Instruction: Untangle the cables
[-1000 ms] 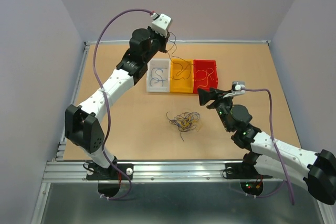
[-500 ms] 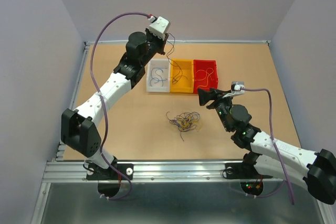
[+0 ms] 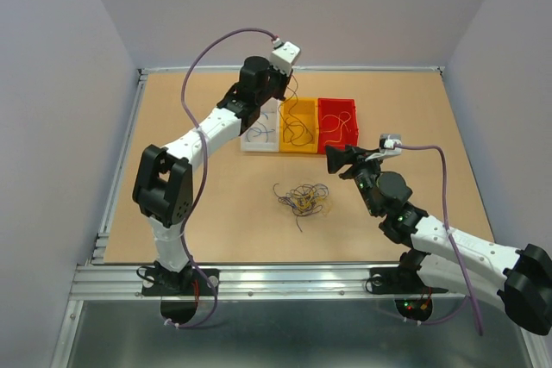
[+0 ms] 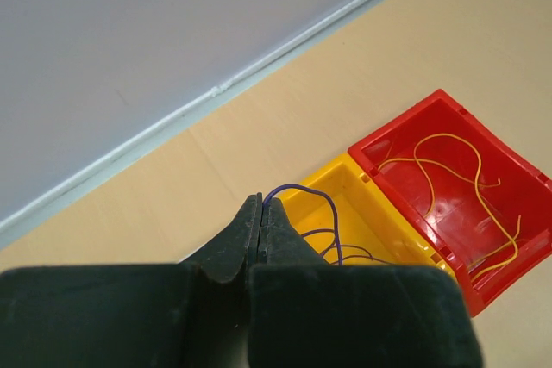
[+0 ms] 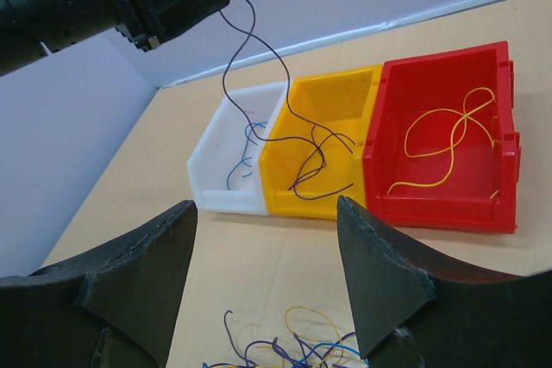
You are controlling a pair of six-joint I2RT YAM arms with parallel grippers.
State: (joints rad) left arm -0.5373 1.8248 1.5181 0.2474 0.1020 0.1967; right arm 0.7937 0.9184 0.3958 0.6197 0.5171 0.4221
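Sorting in progress: left gripper (image 4: 261,211) pinched shut on a purple wire (image 5: 256,40) hanging into the yellow bin (image 5: 321,96). Next, likely release it there. Right gripper (image 3: 333,158) wide open, empty, near the tangled pile (image 3: 302,198) on the surface (image 3: 216,204). No readable labels or writing anywhere.

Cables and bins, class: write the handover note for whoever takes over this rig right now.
Left gripper: jaws shut on a purple cable, held above the yellow bin; its lower end trails into that bin.
Right gripper: jaws open, empty, in front of the bins, near the tangle.
Done: blue cables in the white bin, purple in yellow, yellow cables in the red bin.
To do: release the held cable, then sort the tangle.
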